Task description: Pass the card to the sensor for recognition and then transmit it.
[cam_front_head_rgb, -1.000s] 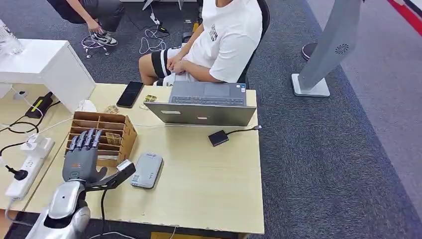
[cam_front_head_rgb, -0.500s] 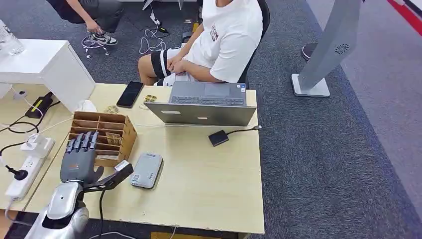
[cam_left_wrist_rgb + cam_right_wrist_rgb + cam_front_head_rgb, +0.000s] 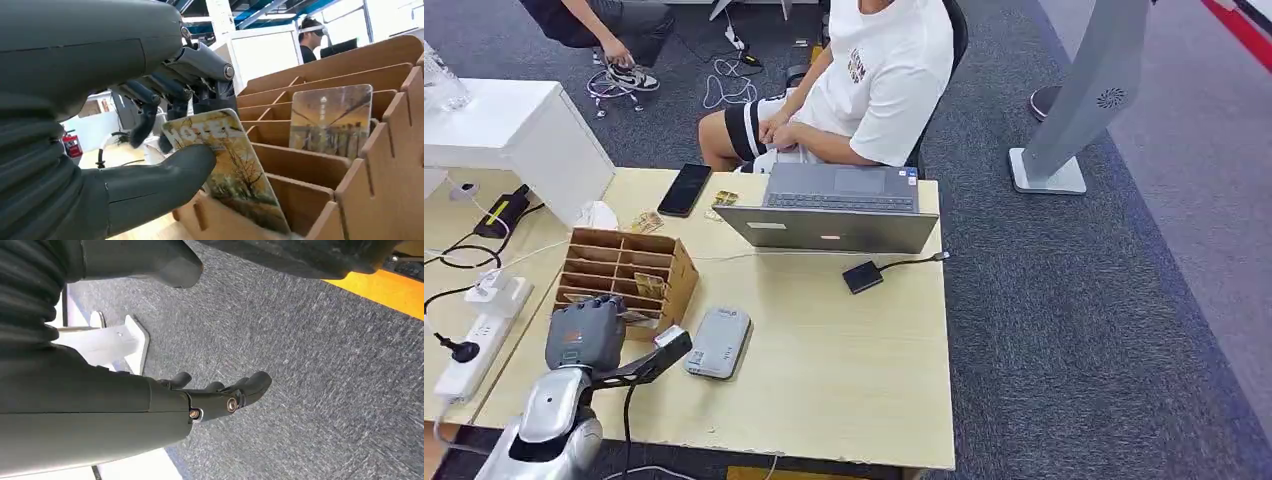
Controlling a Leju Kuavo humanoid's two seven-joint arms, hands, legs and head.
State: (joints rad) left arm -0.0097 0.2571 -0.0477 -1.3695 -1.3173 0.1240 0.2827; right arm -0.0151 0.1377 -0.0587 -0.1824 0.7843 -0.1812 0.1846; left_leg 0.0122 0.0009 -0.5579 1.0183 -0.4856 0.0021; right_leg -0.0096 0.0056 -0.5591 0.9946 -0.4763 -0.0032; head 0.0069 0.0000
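Note:
My left hand (image 3: 584, 335) reaches into the front row of the brown cardboard card box (image 3: 662, 248) at the table's left. In the left wrist view its thumb (image 3: 165, 175) and dark fingers (image 3: 150, 107) pinch a card (image 3: 235, 172) printed "HOTEL" with a tree picture. The card stands tilted, its lower end still in a slot of the box (image 3: 380, 170). A second picture card (image 3: 331, 120) stands in a slot further back (image 3: 649, 283). A flat grey sensor device (image 3: 719, 342) lies on the table just right of the hand. My right hand (image 3: 215, 395) hangs over grey carpet, fingers apart, holding nothing.
An open laptop (image 3: 839, 208) faces a seated person (image 3: 869, 80) at the far table edge. A small black box (image 3: 862, 277) on a cable lies mid-table. A phone (image 3: 686, 188), a white cabinet (image 3: 514, 130) and a power strip (image 3: 479, 335) sit to the left.
My left hand's fingers, stretched flat above the box before, have curled down into it and closed on the card. The hand has dropped slightly.

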